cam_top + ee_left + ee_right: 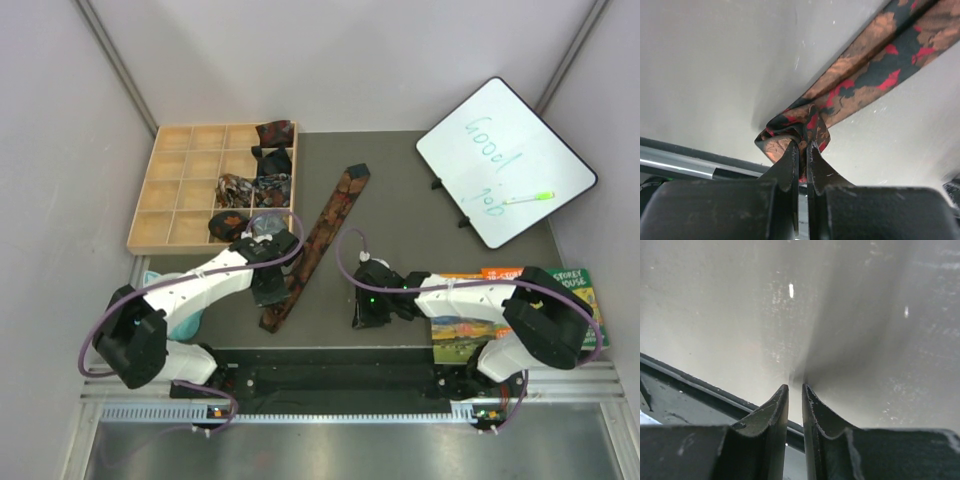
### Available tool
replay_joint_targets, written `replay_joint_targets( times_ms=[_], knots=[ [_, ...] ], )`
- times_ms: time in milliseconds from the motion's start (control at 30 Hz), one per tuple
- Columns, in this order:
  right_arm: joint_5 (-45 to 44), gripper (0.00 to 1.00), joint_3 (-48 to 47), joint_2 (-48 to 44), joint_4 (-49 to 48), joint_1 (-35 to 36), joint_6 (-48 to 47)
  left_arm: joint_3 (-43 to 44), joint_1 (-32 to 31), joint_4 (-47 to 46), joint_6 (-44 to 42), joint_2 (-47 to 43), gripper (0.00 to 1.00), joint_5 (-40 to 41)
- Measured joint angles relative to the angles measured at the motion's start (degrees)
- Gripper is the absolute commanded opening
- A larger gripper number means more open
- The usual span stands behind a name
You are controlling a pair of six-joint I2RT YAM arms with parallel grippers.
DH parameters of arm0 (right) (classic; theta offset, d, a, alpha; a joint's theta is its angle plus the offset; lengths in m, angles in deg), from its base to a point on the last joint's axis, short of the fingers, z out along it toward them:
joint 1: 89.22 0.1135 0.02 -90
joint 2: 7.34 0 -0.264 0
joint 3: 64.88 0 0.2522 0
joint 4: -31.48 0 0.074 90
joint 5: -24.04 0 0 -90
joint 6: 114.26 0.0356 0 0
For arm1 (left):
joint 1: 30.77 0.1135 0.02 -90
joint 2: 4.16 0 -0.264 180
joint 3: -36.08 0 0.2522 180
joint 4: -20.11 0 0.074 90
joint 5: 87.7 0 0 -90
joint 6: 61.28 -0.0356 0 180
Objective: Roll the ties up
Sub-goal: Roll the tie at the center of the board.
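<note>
A long dark tie (322, 235) with rust-orange print lies diagonally on the grey table (400, 200). Its wide end points to the far side and its narrow end is near the front edge. My left gripper (272, 290) is at that near end. In the left wrist view, the left gripper (802, 145) is shut on the tie's (865, 75) bunched, curled end. My right gripper (362, 312) rests low over bare table to the right of the tie. It is shut and empty, as the right wrist view (795, 387) shows. Small rolled ties (272, 160) sit in the wooden tray.
A compartmented wooden tray (185, 190) stands at the far left. A whiteboard (505, 160) with a green marker (527, 198) leans at the far right. Books (520, 300) lie under the right arm. A teal object (185, 322) sits under the left arm. A black rail (700, 387) edges the table front.
</note>
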Motion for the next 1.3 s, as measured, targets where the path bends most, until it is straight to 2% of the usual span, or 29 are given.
replay_joint_targets(
  times_ms=[200,300,433,533,567,700,833,967,1167,1300],
  knots=[
    [0.5,0.18,0.8,0.0,-2.4,0.0,0.0,1.5,1.9,-1.5,-0.2,2.7,0.03,-0.4],
    [0.8,0.18,1.2,-0.1,-3.5,0.0,0.0,1.7,3.1,-2.8,-0.3,3.1,0.11,-1.2],
    [0.9,0.18,1.6,-0.2,-4.2,0.0,0.0,1.7,3.9,-4.4,-0.6,3.3,0.44,-2.6],
    [1.1,0.18,1.8,-0.2,-4.8,0.0,0.1,1.7,3.9,-5.7,-0.7,3.4,0.59,-4.0],
    [1.1,0.18,1.8,-0.2,-4.8,0.0,0.1,1.7,3.9,-6.1,-0.6,3.4,0.67,-4.4],
    [1.1,0.18,1.8,-0.2,-4.8,0.0,0.0,2.2,3.9,-6.7,-0.7,3.2,0.79,-5.9],
    [1.2,0.19,1.7,-0.2,-4.6,0.0,0.0,3.1,4.0,-5.8,-1.0,1.2,0.82,-5.2],
    [1.6,0.21,0.0,-0.2,-2.1,0.4,-0.5,3.5,5.5,-4.6,-1.9,-3.0,0.8,-3.4],
    [2.8,0.27,-8.5,-0.2,-0.7,2.6,-2.4,0.2,12.8,-4.5,-4.4,-9.3,0.76,-3.4],
    [5.0,0.27,-14.4,0.2,-1.7,3.1,-3.7,-0.7,14.4,-3.7,-5.4,-12.3,0.75,-3.3]
  ],
)
